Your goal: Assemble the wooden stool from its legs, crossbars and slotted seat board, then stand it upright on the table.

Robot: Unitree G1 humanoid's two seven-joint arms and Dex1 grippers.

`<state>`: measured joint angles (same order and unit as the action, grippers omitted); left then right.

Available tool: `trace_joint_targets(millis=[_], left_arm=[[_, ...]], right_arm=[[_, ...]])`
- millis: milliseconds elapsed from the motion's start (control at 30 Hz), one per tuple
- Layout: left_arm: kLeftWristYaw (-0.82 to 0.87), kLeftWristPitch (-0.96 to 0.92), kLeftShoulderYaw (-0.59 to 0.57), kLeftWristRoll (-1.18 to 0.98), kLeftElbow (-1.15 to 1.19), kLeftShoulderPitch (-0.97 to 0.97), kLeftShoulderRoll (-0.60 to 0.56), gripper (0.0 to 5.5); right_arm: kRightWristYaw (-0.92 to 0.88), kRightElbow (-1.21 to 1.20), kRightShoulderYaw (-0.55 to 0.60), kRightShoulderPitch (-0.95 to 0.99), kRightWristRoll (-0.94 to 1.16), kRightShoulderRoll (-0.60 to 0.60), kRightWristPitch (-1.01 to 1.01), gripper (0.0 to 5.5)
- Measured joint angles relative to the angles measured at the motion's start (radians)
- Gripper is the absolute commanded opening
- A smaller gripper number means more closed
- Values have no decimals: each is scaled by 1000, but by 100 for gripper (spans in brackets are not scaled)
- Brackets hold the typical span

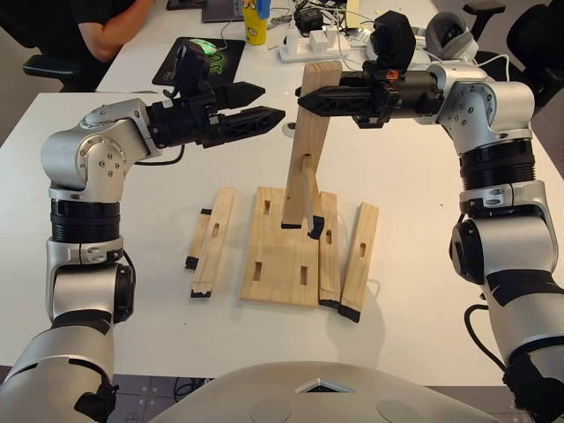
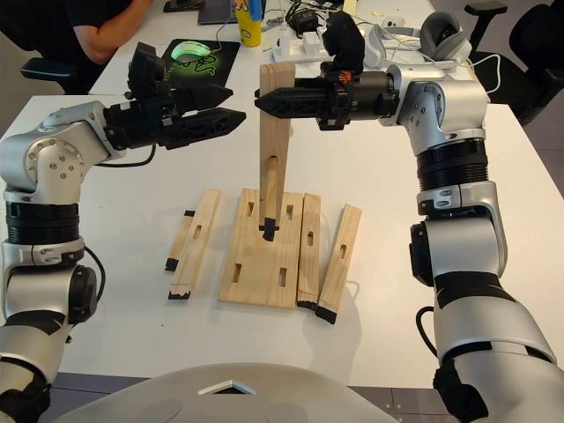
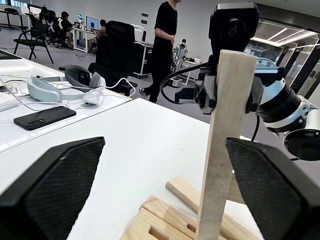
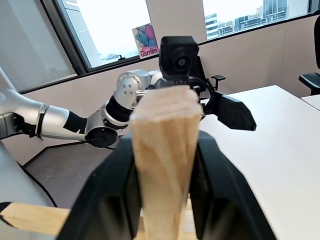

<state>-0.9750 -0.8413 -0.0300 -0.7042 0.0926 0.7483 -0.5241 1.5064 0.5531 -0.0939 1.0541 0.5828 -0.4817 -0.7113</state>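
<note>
The slotted seat board (image 1: 280, 264) lies flat on the white table. A wooden leg (image 1: 307, 150) stands upright on it, black-tipped foot near the middle of the board's far half. My right gripper (image 1: 310, 99) is shut on the leg's top end, also seen close up on the leg (image 4: 164, 150). My left gripper (image 1: 267, 104) hovers open just left of the leg's top, not touching it; the leg (image 3: 222, 145) stands beyond its spread fingers (image 3: 55, 185). Two loose wooden pieces (image 1: 214, 236) lie left of the board, and two more pieces (image 1: 359, 257) lie along its right side.
Behind the work area sit a black mouse pad with a mouse (image 1: 201, 55), a yellow cup (image 1: 256, 23), a white power strip (image 1: 313, 42) and headphones (image 1: 445, 31). A person's arm (image 1: 115, 31) rests at the far left table. Bare table lies in front.
</note>
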Motion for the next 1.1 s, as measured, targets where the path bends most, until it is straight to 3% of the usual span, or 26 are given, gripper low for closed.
trace_joint_targets(millis=[1100], left_arm=[[-37, -42, 46, -1, -36, 5, 8, 446]], right_arm=[[38, 28, 18, 34, -59, 25, 46, 104]])
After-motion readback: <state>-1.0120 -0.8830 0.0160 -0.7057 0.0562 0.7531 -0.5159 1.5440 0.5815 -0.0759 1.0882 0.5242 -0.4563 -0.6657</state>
